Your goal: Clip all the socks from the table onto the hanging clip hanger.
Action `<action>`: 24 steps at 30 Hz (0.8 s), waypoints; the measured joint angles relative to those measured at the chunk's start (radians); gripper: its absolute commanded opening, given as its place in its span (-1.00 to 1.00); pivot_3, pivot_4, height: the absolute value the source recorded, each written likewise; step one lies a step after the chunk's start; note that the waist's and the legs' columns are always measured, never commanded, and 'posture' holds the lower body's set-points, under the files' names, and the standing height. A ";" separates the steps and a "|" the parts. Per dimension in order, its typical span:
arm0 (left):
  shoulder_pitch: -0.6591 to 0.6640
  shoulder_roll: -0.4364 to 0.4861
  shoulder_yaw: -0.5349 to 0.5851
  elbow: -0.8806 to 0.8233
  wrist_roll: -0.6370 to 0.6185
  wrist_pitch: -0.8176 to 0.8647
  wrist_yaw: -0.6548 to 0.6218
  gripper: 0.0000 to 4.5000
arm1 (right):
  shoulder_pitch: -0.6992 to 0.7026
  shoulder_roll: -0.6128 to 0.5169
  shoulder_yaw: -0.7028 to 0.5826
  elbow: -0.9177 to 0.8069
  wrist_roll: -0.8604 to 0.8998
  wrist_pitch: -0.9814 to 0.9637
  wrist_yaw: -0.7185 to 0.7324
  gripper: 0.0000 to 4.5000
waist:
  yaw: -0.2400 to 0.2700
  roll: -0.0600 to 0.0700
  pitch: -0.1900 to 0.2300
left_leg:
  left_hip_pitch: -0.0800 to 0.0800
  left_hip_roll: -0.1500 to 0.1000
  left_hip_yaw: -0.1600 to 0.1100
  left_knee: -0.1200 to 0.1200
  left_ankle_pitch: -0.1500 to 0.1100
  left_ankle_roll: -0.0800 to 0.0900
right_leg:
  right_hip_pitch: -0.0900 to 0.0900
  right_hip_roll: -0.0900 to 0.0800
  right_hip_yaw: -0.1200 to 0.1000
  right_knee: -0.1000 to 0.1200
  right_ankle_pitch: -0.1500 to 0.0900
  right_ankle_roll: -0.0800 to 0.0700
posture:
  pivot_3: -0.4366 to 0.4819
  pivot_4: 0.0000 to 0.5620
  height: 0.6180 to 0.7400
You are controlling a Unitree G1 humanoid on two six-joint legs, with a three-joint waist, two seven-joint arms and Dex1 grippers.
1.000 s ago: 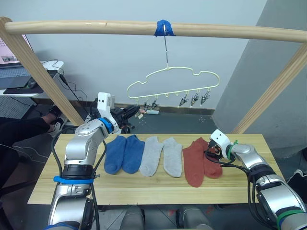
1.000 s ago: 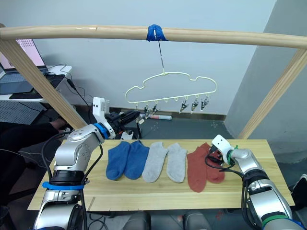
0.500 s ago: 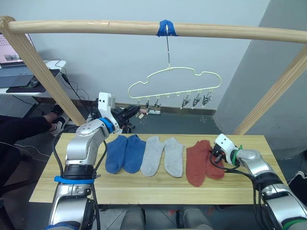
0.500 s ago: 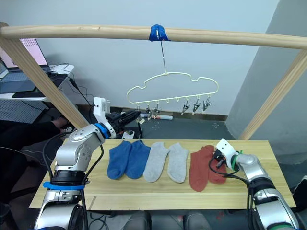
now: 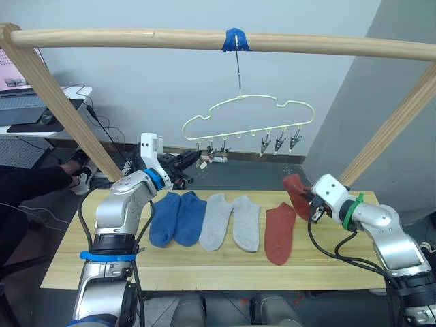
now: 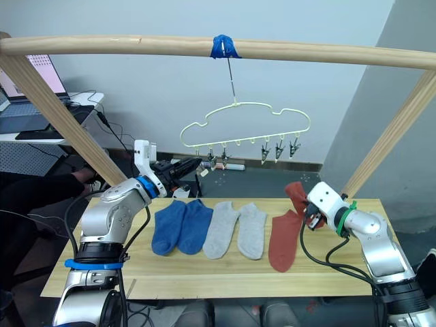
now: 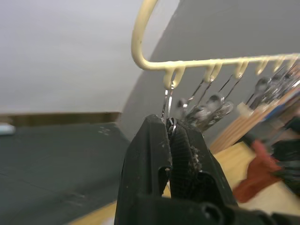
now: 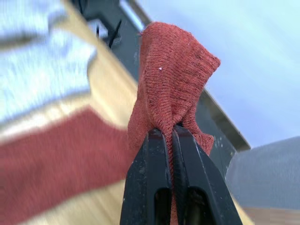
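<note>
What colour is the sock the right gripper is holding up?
Rust red sock, pinched in the right gripper; clearest in the right wrist view.

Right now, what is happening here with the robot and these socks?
The robot is hanging socks. Its right pincer is shut on a rust red sock and holds it above the table. Its left pincer is shut on the leftmost clip of the clip hanger, which hangs from a wooden pole. Five socks lie on the table: two blue, two light grey and one rust red. None is clipped on yet.
</note>
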 measured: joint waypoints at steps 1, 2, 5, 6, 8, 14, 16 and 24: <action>-0.008 -0.002 0.015 0.000 -0.036 0.055 0.001 -0.99 | -0.011 0.029 0.003 -0.037 0.043 0.040 0.013 -0.99 | -0.004 0.000 0.000 | 0.000 0.001 -0.001 0.000 0.000 0.000 | 0.000 0.001 -0.001 0.001 0.000 0.000 | -0.07 -0.61 1.00; -0.019 -0.003 0.033 -0.001 -0.088 0.125 0.003 -0.99 | -0.023 0.063 0.016 -0.077 0.090 0.089 0.021 -0.99 | -0.006 0.000 0.000 | 0.000 0.001 -0.001 0.000 0.000 0.000 | 0.000 0.001 -0.001 0.001 0.000 0.000 | -0.07 -0.62 1.00; -0.049 -0.003 0.097 -0.002 -0.206 0.277 0.020 -0.99 | -0.039 0.127 0.085 -0.108 0.142 0.149 0.025 -0.99 | -0.007 -0.001 0.001 | -0.001 0.000 -0.001 0.000 0.000 0.000 | -0.001 0.001 -0.001 0.001 0.000 0.000 | -0.08 -0.61 1.00; -0.056 0.001 0.123 -0.001 -0.246 0.329 0.026 -0.99 | -0.045 0.145 0.118 -0.107 0.148 0.158 0.023 -0.99 | -0.007 -0.001 0.001 | -0.001 0.000 -0.001 0.000 0.000 0.000 | -0.001 0.001 -0.001 0.001 0.000 0.000 | -0.08 -0.61 1.00; -0.061 0.006 0.158 -0.001 -0.303 0.401 0.041 -0.99 | -0.063 0.180 0.173 -0.094 0.150 0.163 0.018 -0.99 | -0.007 -0.001 0.001 | -0.002 0.000 -0.001 0.000 0.000 0.000 | -0.002 0.000 0.000 0.000 0.000 0.000 | -0.07 -0.61 1.00; -0.063 0.008 0.181 -0.028 -0.366 0.481 0.068 -0.99 | -0.157 0.260 0.235 0.001 0.145 0.134 -0.006 -0.99 | 0.001 -0.002 0.001 | -0.002 0.000 -0.002 0.001 0.000 0.000 | -0.002 0.000 -0.001 0.000 0.000 0.000 | -0.06 -0.62 1.00; -0.063 0.005 0.180 -0.038 -0.371 0.489 0.077 -0.99 | -0.185 0.281 0.249 0.033 0.144 0.122 -0.008 -0.99 | 0.001 -0.002 0.001 | -0.003 0.000 -0.002 0.001 0.000 0.000 | -0.002 0.000 -0.002 0.001 0.000 0.000 | -0.06 -0.62 1.00; -0.061 -0.004 0.181 -0.051 -0.376 0.489 0.092 -0.99 | -0.246 0.309 0.263 0.085 0.145 0.100 -0.008 -0.99 | 0.002 -0.002 0.001 | -0.003 0.000 -0.002 0.001 0.000 0.000 | -0.003 0.000 -0.002 0.001 0.000 0.000 | -0.04 -0.62 1.00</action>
